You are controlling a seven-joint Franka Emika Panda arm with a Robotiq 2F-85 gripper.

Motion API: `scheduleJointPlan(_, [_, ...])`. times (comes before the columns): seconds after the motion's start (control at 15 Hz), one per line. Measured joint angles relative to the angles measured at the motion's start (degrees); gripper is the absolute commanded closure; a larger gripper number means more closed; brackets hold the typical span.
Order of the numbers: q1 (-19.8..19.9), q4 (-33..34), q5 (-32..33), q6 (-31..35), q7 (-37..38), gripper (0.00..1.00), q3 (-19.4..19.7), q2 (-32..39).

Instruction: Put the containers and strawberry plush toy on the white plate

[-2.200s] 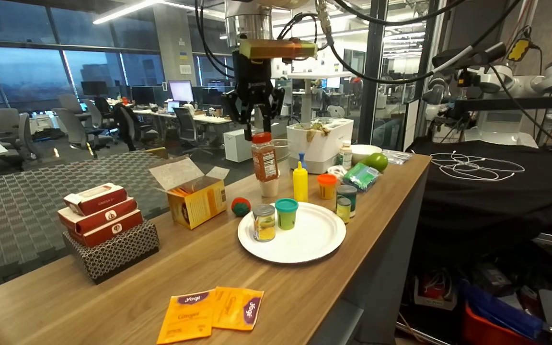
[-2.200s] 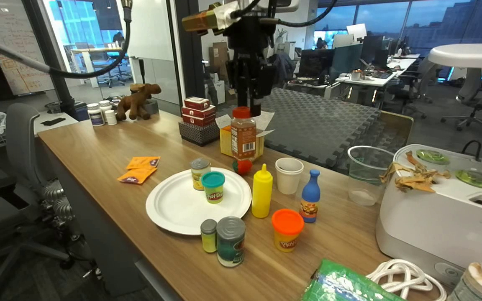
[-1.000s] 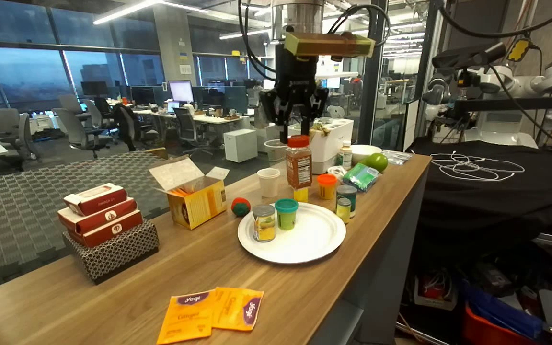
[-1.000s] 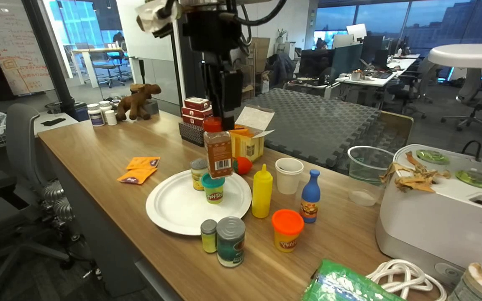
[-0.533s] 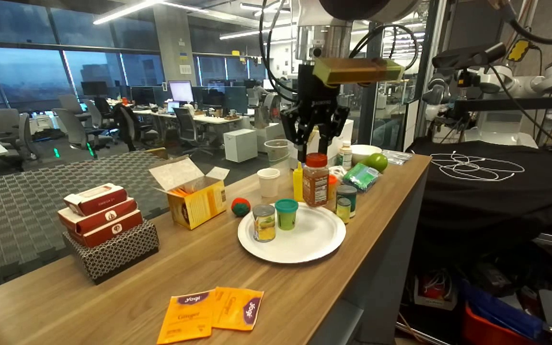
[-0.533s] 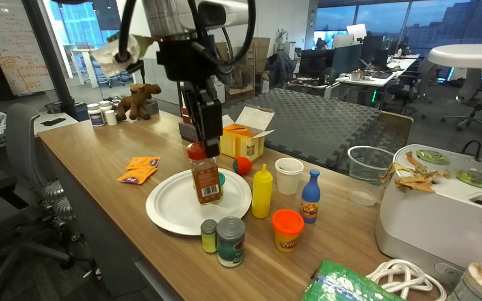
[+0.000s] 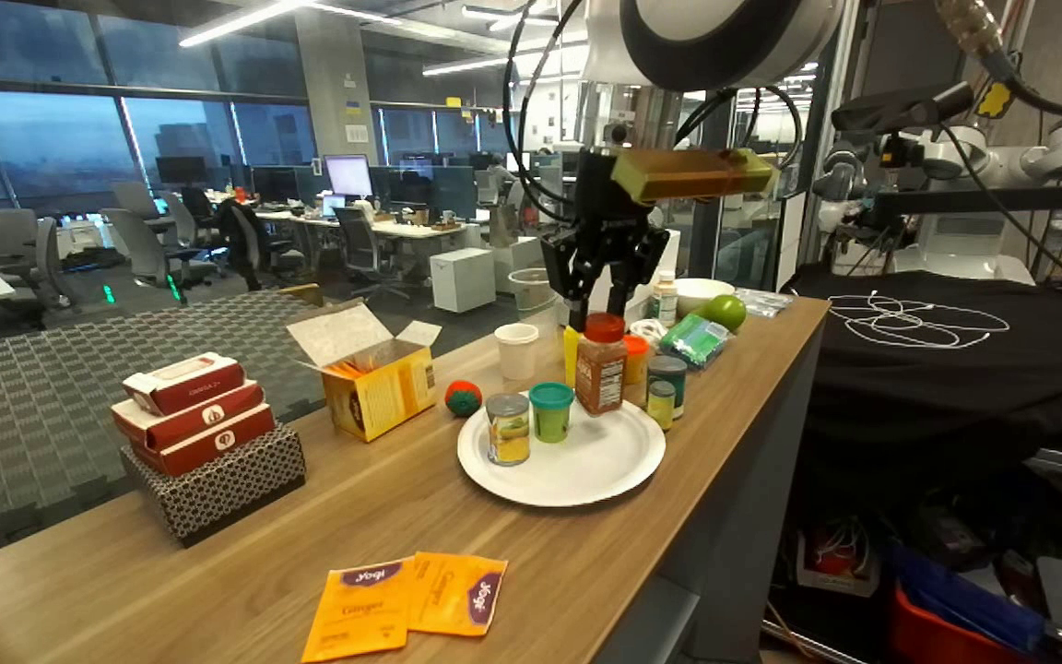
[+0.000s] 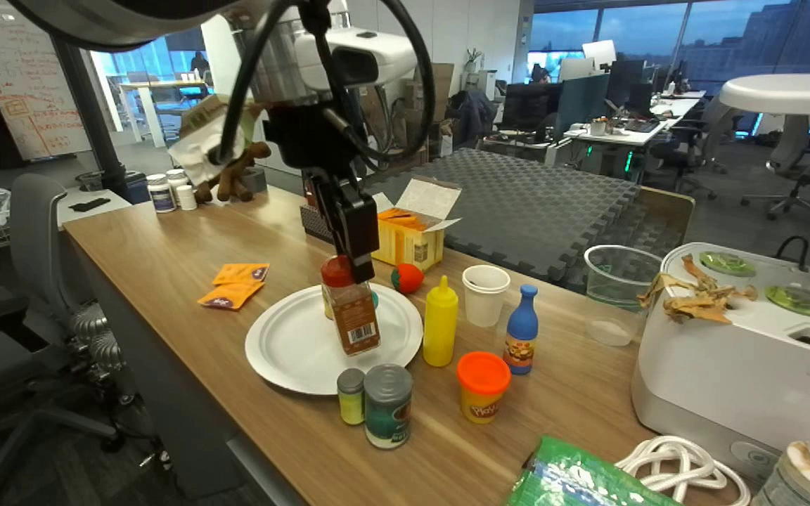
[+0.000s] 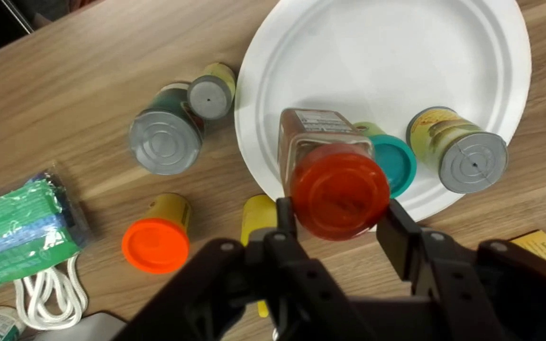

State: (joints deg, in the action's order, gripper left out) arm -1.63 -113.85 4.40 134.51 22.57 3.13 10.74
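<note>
tool (image 9: 336, 214) clamped on red-lidded jar (image 8: 351, 309), rust-brown inside, tilted over white plate (image 8: 285, 341); base contact unclear. on plate: teal-lidded jar (image 7: 551, 415), grey-topped can (image 7: 509, 431). strawberry plush toy (image 8: 407, 278), yellow squeeze bottle (image 8: 440, 325) on surface (image 8: 159, 239). open yellow box (image 7: 402, 395) holds orange sachets (image 8: 401, 218).

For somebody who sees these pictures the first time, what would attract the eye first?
Probably the clear red-lidded square jar, tilted in the black gripper over the round white plate. Then the slim yellow plastic squeeze bottle beside that plate, and the small red plush strawberry near the open yellow cardboard box.
</note>
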Motion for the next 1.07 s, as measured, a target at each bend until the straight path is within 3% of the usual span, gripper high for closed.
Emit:
scheduleJointPlan(0.87, [1.18, 0.46, -5.28, 1.38, -9.28, 0.77, 0.00, 3.61])
scheduleJointPlan(0.93, [1.20, 0.71, -5.35, 1.36, -9.75, 0.27, 0.00, 3.77])
scheduleJointPlan(1.07, [1.21, 1.12, -5.43, 1.32, -10.45, 0.22, 0.00, 4.06])
